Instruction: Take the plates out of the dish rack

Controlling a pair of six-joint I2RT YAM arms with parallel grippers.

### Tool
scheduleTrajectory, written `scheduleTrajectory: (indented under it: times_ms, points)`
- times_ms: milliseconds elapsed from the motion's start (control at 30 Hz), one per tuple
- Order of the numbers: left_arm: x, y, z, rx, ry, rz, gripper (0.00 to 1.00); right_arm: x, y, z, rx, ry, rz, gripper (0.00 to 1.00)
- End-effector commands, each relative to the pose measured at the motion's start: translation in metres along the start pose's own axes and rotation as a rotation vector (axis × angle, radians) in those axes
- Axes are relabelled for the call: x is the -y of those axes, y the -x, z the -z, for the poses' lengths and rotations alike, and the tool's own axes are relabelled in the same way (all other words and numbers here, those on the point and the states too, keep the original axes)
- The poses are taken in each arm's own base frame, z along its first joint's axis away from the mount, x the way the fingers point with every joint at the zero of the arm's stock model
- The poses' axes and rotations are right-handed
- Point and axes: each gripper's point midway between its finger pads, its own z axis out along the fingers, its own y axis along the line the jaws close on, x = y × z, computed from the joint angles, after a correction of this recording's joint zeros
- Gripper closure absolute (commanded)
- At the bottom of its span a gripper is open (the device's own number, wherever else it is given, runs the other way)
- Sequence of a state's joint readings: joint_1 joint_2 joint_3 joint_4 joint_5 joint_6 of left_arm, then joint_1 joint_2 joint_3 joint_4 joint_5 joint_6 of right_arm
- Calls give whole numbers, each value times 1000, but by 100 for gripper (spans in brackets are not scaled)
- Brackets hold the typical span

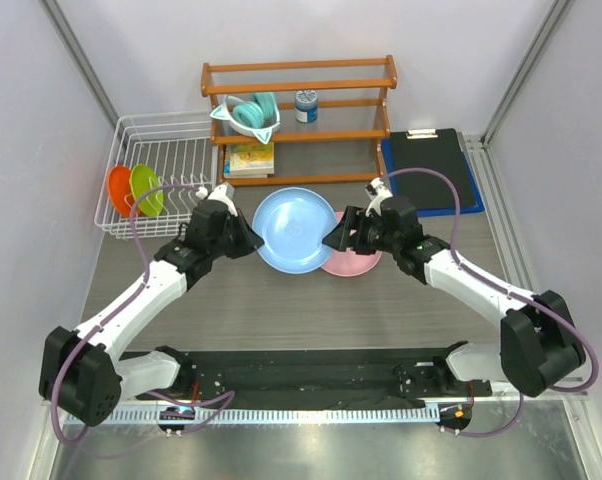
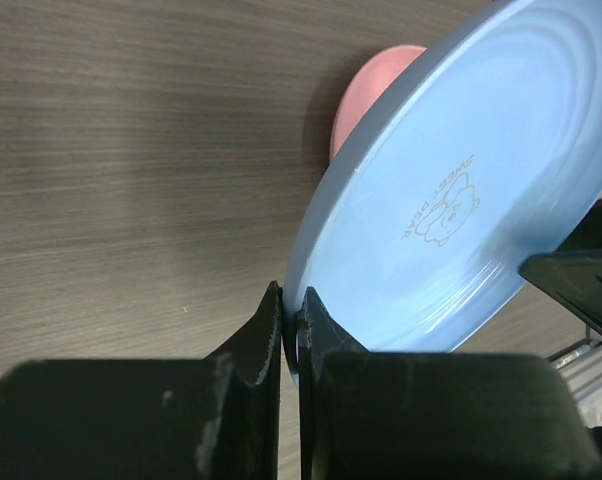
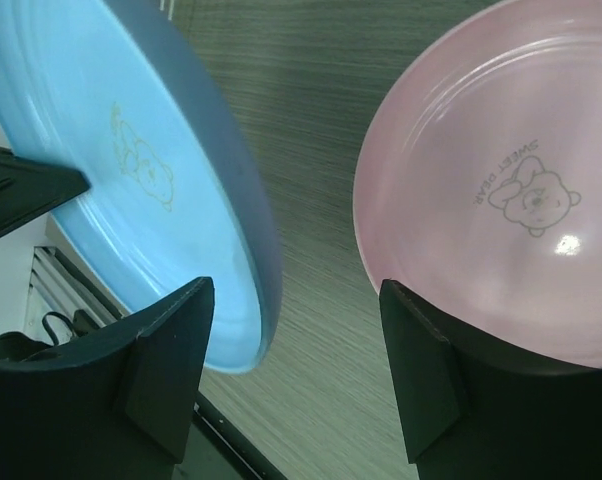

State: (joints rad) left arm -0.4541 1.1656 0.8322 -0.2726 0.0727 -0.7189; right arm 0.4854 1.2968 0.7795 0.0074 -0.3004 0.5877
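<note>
Meanwhile, at the far-left corner of the grey worktop (image 1: 281,310), the white wire dish rack (image 1: 126,128) holds two plates upright among its tines: an orange plate (image 1: 119,188) nearest the left edge and a lime green plate (image 1: 146,188) just beside it. To their right, the left gripper (image 2: 291,330) is clamped tight on the left rim of the light blue plate (image 1: 291,230), which hangs tilted near the middle of the worktop. Behind it, at the far edge, a wooden shelf (image 1: 299,90) carries a teal bowl with pointed ears (image 1: 249,113) and a small can (image 1: 306,105). At the plate's right side the right gripper (image 1: 337,240) stands with its fingers (image 3: 171,350) spread wide; the blue rim sits in the gap between them, ungripped. Beneath that gripper the pink plate (image 1: 359,262) lies flat on the worktop, its left part covered by the blue plate from above. A black clipboard (image 1: 433,165) lies toward the far-right corner.
</note>
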Motion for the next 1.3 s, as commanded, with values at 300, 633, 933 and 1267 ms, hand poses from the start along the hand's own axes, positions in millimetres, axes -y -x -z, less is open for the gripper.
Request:
scheduleTrajectory:
  times_ms: [300,633,933,1267]
  points:
    - [21,6,-1,50,-63,-9,78,7,7,-14,39,-51,12,99]
    - [-27,50,27,240,237,-124,0,74,31,20,124,-333,-65,99]
    - [-67,102,97,551,500,-180,1,107,21,19,45,-346,-184,99]
    - [-70,112,134,689,484,-174,1,119,5,1,-32,-352,-228,97]
